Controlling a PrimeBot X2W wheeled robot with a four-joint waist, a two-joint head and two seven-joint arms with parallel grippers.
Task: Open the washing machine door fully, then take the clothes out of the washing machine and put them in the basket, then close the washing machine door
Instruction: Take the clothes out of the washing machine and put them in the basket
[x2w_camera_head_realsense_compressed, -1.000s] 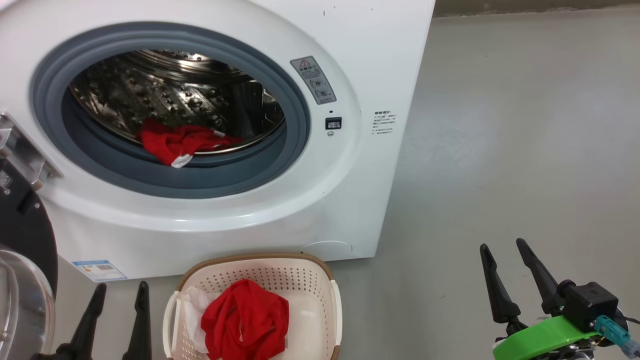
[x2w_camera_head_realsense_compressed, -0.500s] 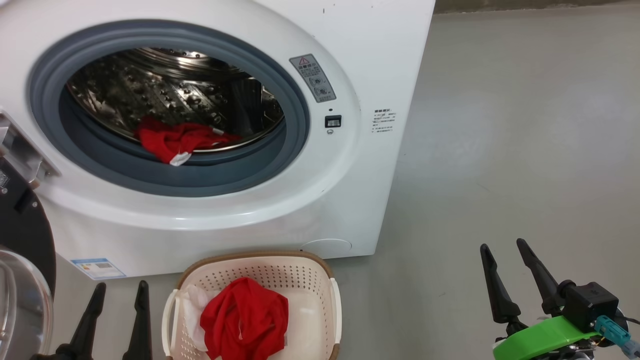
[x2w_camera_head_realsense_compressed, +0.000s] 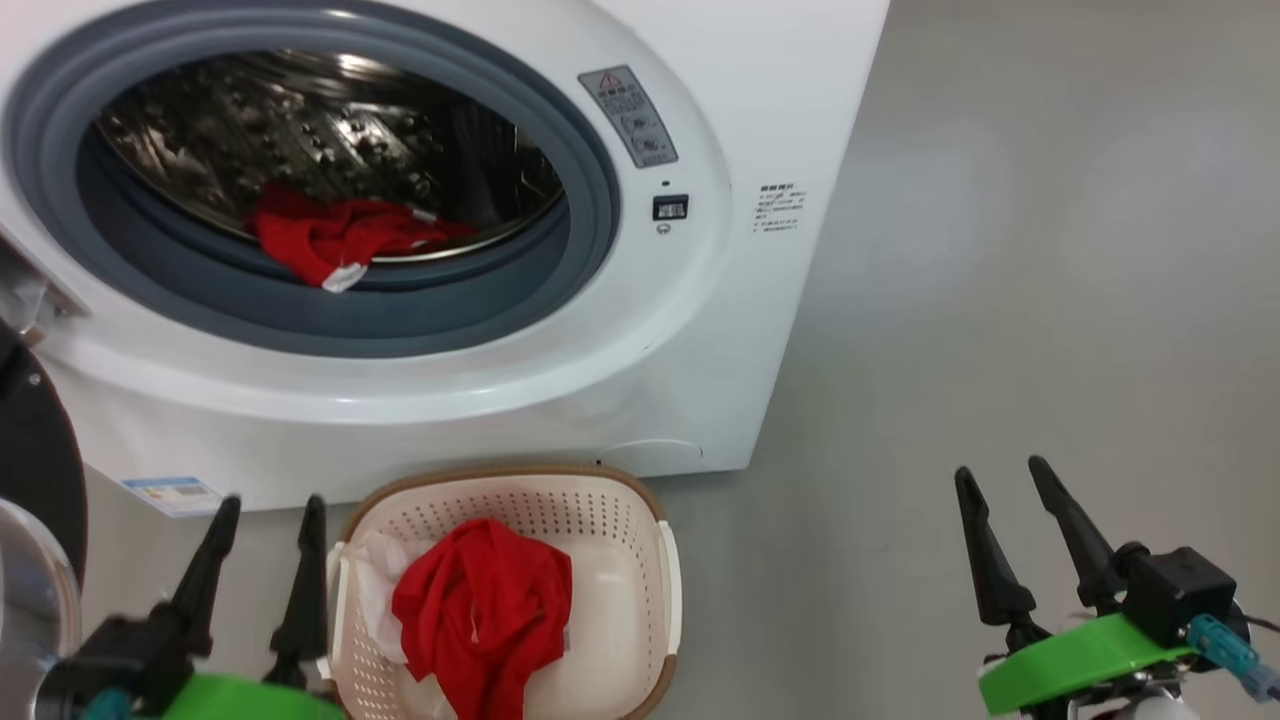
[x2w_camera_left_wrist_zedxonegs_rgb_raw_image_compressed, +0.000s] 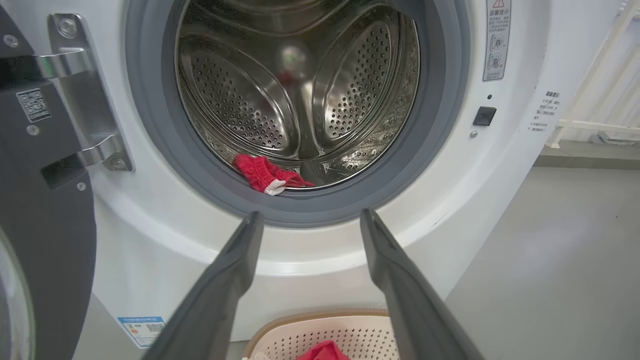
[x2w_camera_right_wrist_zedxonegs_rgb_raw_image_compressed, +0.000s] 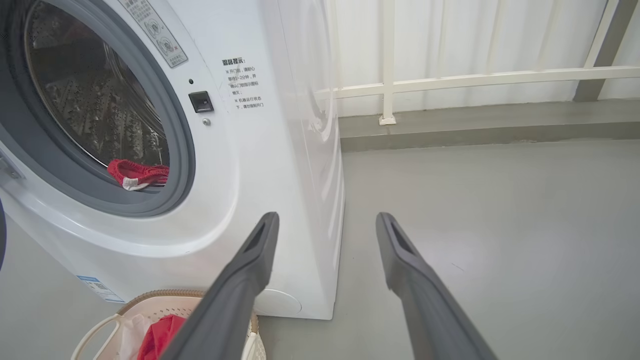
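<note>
The head camera has tipped down, and the left gripper (x2w_camera_head_realsense_compressed: 273, 500) has shifted just beside the basket (x2w_camera_head_realsense_compressed: 500, 472), fingers spread, holding nothing. The right gripper (x2w_camera_head_realsense_compressed: 1000, 468) is spread too, over the floor (x2w_camera_head_realsense_compressed: 1000, 250). The one basket holds a red-and-white bundle of clothes (x2w_camera_head_realsense_compressed: 480, 610). One red piece (x2w_camera_head_realsense_compressed: 335, 235) lies in the drum (x2w_camera_head_realsense_compressed: 300, 130) of the washing machine (x2w_camera_head_realsense_compressed: 760, 100). The washing machine door (x2w_camera_head_realsense_compressed: 35, 460) stands open at the left.

Grey floor (x2w_camera_right_wrist_zedxonegs_rgb_raw_image_compressed: 500, 200); white railing (x2w_camera_right_wrist_zedxonegs_rgb_raw_image_compressed: 450, 80) (along pale wall (x2w_camera_right_wrist_zedxonegs_rgb_raw_image_compressed: 500, 35))

- White washing machine (x2w_camera_head_realsense_compressed: 720, 330) stands, black door (x2w_camera_left_wrist_zedxonegs_rgb_raw_image_compressed: 45, 225) swung open at left.
- Red garment (x2w_camera_head_realsense_compressed: 330, 235) lies at the drum's front.
- Cream basket (x2w_camera_head_realsense_compressed: 500, 478) before it holds red-and-white clothes (x2w_camera_head_realsense_compressed: 480, 610).
</note>
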